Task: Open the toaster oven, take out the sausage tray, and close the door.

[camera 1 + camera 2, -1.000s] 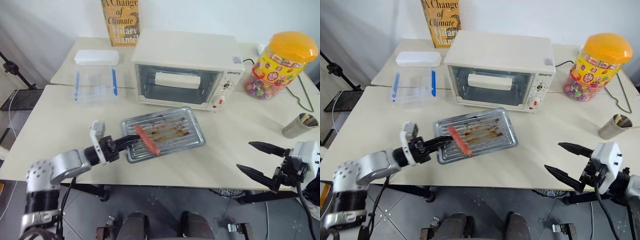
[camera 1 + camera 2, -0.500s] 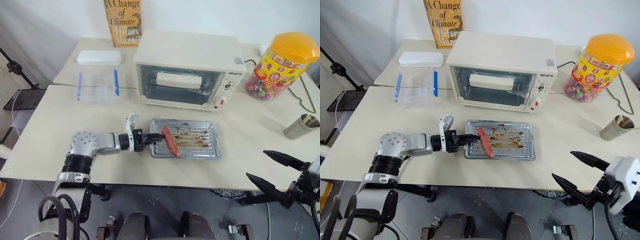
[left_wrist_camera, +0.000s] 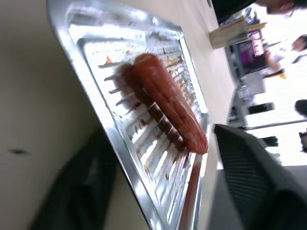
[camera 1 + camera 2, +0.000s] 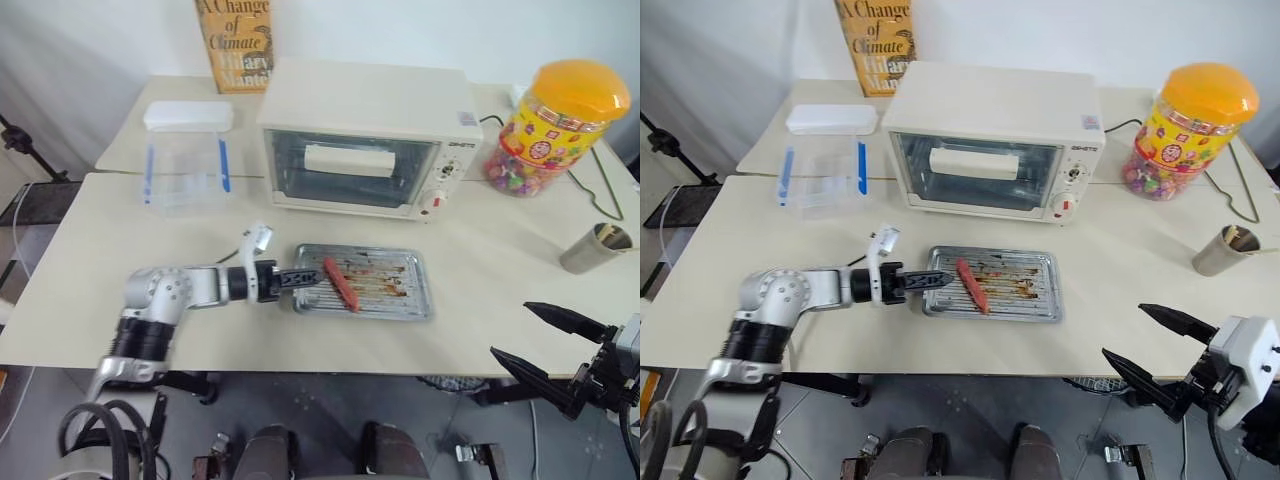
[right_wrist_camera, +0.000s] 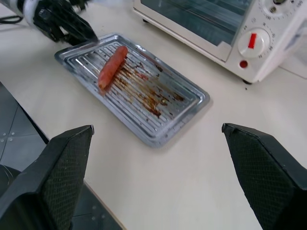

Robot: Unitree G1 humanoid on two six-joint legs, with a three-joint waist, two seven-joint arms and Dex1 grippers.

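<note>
— Which step is judged to be in hand?

— The last stretch, it seems. On the pale cream surface (image 4: 480,260) the cream-white boxy toaster oven (image 4: 365,95) is seen at the back, and its clear glass door (image 4: 300,165) with the wide cream bar handle appears to be shut and upright. The flat ridged silver sausage tray (image 4: 390,290), marked with grease, is laid flat on the surface just in front of the oven, well clear of it, and one red-orange sausage (image 4: 339,284) is carried near its left end.

— And how are the jaws found?

— The left gripper (image 4: 305,277) is held at the tray's left edge. In the left wrist view its jaws are seen standing well apart, with the rim between them and no clamp on it. The right gripper (image 4: 510,330) is kept low at the near right, away from everything, its jaws spread wide and empty.

— What is called for next?

— The left arm should be drawn straight back off the rim, so that the tray is not dragged. The door's seating could then be checked – little else looks to be left.
</note>
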